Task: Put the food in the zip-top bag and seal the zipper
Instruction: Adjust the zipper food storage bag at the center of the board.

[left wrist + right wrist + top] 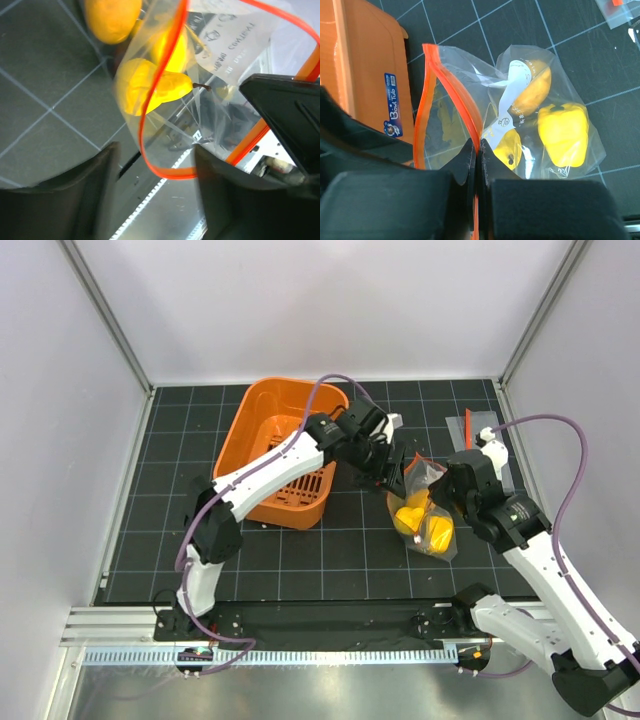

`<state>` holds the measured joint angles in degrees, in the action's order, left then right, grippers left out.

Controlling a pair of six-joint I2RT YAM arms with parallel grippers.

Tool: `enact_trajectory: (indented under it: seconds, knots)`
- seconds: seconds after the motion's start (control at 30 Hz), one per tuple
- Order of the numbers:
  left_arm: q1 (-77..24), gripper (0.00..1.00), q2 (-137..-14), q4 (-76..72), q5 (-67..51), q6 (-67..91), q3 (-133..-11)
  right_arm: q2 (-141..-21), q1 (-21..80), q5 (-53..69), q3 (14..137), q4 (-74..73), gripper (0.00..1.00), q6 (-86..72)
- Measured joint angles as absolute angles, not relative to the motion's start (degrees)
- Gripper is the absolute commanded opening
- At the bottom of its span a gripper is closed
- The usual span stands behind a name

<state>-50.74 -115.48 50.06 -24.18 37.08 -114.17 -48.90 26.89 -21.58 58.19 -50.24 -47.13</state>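
Note:
The zip-top bag [424, 522] lies right of centre, with its mouth lifted toward the basket. Several yellow and orange toy foods [420, 525] are inside it. In the right wrist view these include a yellow pepper [563, 132] and an orange piece [535, 87]. I cannot make out the dark brown one. My right gripper [479, 150] is shut on the red-orange zipper [451, 82] at the mouth's near side, and it also shows in the top view [440, 486]. My left gripper [393, 468] is open at the mouth. The zipper [150, 125] loops between its fingers [235, 195]. The slider is hidden.
An orange basket [262, 415] stands at back centre-left, under my left arm, and its wall shows in the right wrist view [367, 60]. A narrow clear pouch with a red strip [478, 430] lies at the back right. White walls enclose the black grid mat [330, 560].

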Motion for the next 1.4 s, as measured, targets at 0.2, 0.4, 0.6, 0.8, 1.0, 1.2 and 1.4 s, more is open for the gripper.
enact_trajectory:
  seconds: [0.2, 0.4, 0.6, 0.8, 1.0, 1.2, 1.4]
  knots:
    - [-51.42, 0.0, -117.6, 50.09, -24.29, 35.33, -116.22, -50.5, 26.89, -18.22, 58.19, -49.56, 0.01, -44.56]
    - [-50.85, 0.0, -119.39, 57.78, -19.14, 31.18, -129.95, -55.96, 26.87, -10.37, 60.99, -47.94, 0.01, -39.29]
    - [-50.02, 0.0, -113.93, 60.23, -16.43, 31.03, -128.88, -57.32, 26.87, -7.05, 66.24, -48.58, 0.01, -34.46]
    - [-49.89, 0.0, -109.21, 60.29, -16.23, 31.22, -126.54, -56.73, 26.87, -9.5, 67.07, -51.4, 0.01, -33.76]
    - [-49.87, 0.0, -113.25, 63.94, -16.12, 32.16, -132.44, -60.45, 26.87, -8.47, 66.81, -54.15, 0.01, -34.17]
    - [-49.08, 0.0, -112.12, 61.69, -17.15, 33.23, -130.41, -61.36, 26.87, -6.92, 67.22, -54.22, 0.03, -32.91]
    - [-48.82, 0.0, -110.56, 56.12, -19.44, 34.48, -114.91, -62.61, 26.87, -2.55, 66.98, -53.71, 0.29, -31.81]
